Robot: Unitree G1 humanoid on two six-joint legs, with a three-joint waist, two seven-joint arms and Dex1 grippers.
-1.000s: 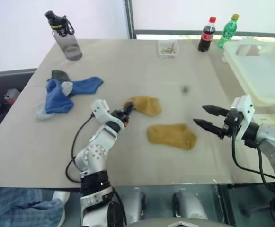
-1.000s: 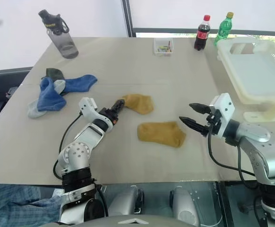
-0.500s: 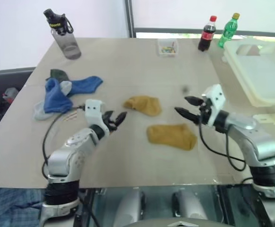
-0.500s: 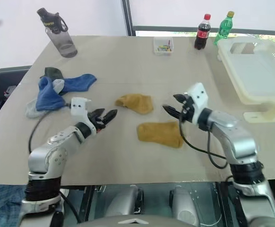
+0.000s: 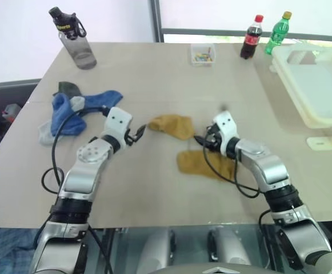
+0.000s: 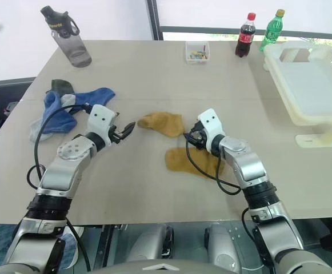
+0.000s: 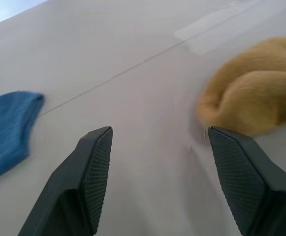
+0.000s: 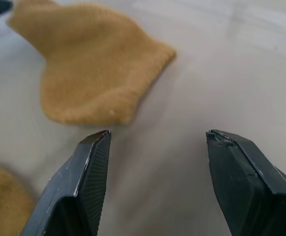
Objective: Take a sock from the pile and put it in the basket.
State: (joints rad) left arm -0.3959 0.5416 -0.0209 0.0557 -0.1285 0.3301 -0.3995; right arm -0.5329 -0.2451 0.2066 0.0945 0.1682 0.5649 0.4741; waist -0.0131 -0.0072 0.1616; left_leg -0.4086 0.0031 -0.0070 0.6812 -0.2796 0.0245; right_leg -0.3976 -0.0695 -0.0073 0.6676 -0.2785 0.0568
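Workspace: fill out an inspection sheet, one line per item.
Surface: beige table, no spills seen.
Job's things: sock pile at left; white basket at far right, nothing seen in it.
Clutter: two mustard socks, grey bottle, cola bottle, green bottle, small clear box.
End effectors: left end effector open; right end effector open; both empty.
Cables: black cable along left arm.
Surroundings: window frame.

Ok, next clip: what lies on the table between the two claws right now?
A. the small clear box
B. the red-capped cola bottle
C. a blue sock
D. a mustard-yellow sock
D. The farther mustard-yellow sock lies between the open left claw and the open right claw; the pile of blue socks sits off beyond the left arm, and nothing is held.
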